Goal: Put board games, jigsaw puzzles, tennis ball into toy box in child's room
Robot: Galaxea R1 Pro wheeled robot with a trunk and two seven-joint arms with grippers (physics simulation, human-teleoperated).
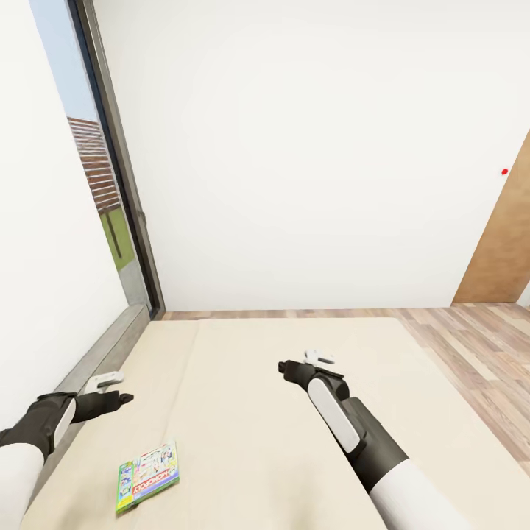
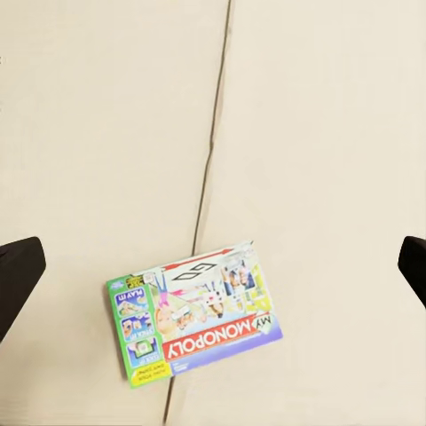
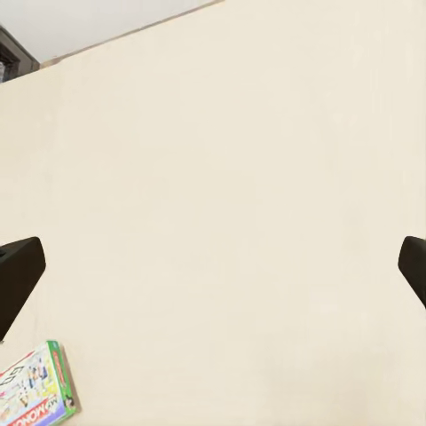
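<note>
A Monopoly board game (image 1: 148, 476) lies flat on the beige mattress of the bed (image 1: 243, 412), close to the near edge in the head view and toward the robot's left. It is a flat printed box with a green side panel and a red band carrying white letters. In the left wrist view the same box (image 2: 193, 312) sits across a thin seam in the mattress, free of both dark fingertips (image 2: 18, 280) at the edges of that picture.

A little farther on, the left gripper (image 1: 110, 390) hangs over the bed's left edge, beside the grey frame (image 1: 110, 346); its jaws are spread wide and hold nothing. The right gripper (image 1: 305, 366) hovers above the middle of the mattress, well apart from the game, jaws likewise spread and empty. A corner of the box (image 3: 37, 390) shows in the right wrist view.

Beyond the bed run a wood floor (image 1: 471, 346), a white wall, a tall window (image 1: 103, 184) at the left and a brown door (image 1: 504, 243) at the right.
</note>
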